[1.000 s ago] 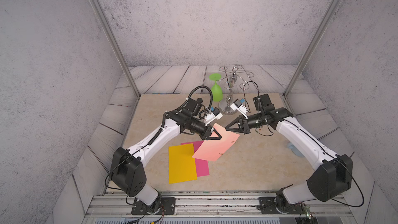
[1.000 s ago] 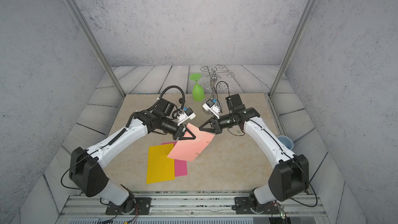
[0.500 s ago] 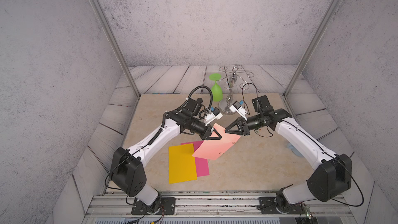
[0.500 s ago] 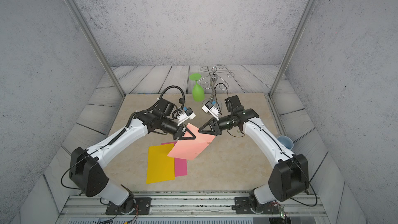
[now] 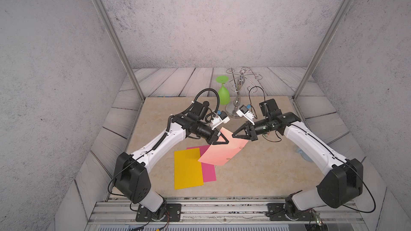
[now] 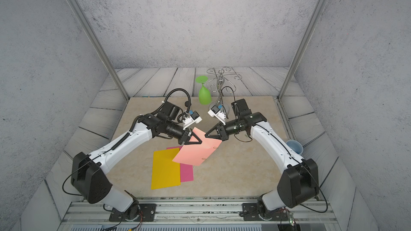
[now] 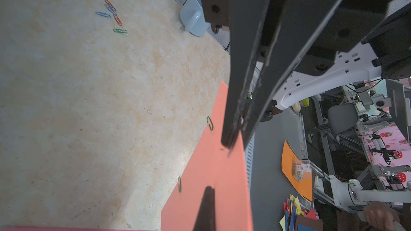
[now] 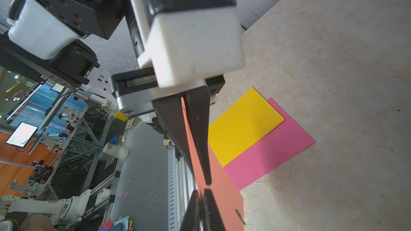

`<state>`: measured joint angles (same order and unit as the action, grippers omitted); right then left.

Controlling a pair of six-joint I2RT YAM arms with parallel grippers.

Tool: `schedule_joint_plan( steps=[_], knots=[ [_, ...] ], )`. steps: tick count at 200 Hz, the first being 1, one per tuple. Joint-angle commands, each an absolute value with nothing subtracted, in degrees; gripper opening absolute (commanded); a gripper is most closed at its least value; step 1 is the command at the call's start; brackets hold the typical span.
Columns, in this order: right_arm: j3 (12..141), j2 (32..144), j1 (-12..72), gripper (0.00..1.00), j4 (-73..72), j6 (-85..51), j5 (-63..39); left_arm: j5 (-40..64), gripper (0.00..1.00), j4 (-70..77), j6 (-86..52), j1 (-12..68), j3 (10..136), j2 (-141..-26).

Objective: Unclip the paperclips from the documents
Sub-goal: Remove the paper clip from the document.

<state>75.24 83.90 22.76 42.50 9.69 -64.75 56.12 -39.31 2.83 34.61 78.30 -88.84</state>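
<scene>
Bystanders on & around your table
At the far edge of your beige table (image 5: 255, 174) there's a chrome wire stand (image 5: 241, 81) w/ a green glass (image 5: 223, 94) upside down, foot up at one arm. A pale blue cup (image 6: 294, 147) sits at the table's right edge. Past the front rail (image 5: 222, 207), the left wrist view shows you an orange sheet (image 7: 288, 163) w/ a clear box (image 7: 302, 170) on it, a mixed paper stack (image 7: 295, 216) & a grey chair (image 7: 342, 116).

I could read no text on the bench or the arms. The only print I saw was a label on a small clear box (image 7: 302, 171) lying on an orange sheet (image 7: 289, 163) outside the cell, too small to read.
</scene>
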Motion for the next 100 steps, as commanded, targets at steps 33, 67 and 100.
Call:
schedule_joint_plan(
  steps=[33,67,100],
  knots=[
    [76.97,83.96,22.80,0.06,44.30,10.57,-63.07,56.38,0.00,-40.39,4.79,34.54,77.52,-87.19],
    [76.87,83.67,22.41,0.05,44.12,10.42,-62.93,56.25,0.00,-40.60,4.99,34.54,77.25,-87.27],
    [76.91,83.58,22.15,0.05,43.81,10.11,-62.92,56.16,0.00,-40.78,5.15,34.54,77.33,-87.45]
  ],
)
